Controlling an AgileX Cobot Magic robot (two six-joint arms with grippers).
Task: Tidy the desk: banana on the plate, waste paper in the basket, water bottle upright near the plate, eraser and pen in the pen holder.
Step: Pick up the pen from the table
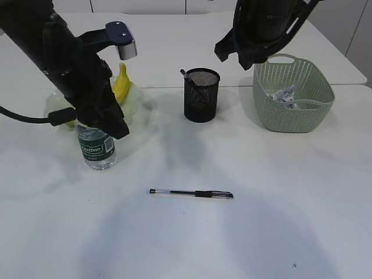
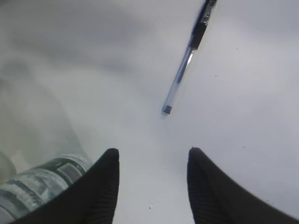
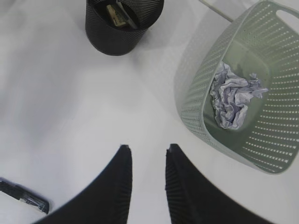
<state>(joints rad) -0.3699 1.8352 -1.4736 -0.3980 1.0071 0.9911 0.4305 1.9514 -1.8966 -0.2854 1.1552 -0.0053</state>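
Note:
The water bottle (image 1: 96, 145) stands upright on the table in front of the plate (image 1: 142, 107), which carries the banana (image 1: 121, 84). My left gripper (image 2: 152, 151) hangs open just above and beside the bottle (image 2: 42, 182), which sits outside its left finger. Nothing is between the jaws. The pen (image 1: 192, 193) lies flat at mid-table, also in the left wrist view (image 2: 187, 60). The black mesh pen holder (image 1: 201, 95) holds a pale eraser-like block (image 3: 113, 14). Crumpled waste paper (image 3: 233, 95) lies in the green basket (image 1: 293, 93). My right gripper (image 3: 147, 148) is open and empty, high up left of the basket.
The left arm (image 1: 70, 70) hides part of the plate and the bottle's top. The right arm (image 1: 261, 29) hangs just left of the basket. A table seam runs behind the pen holder.

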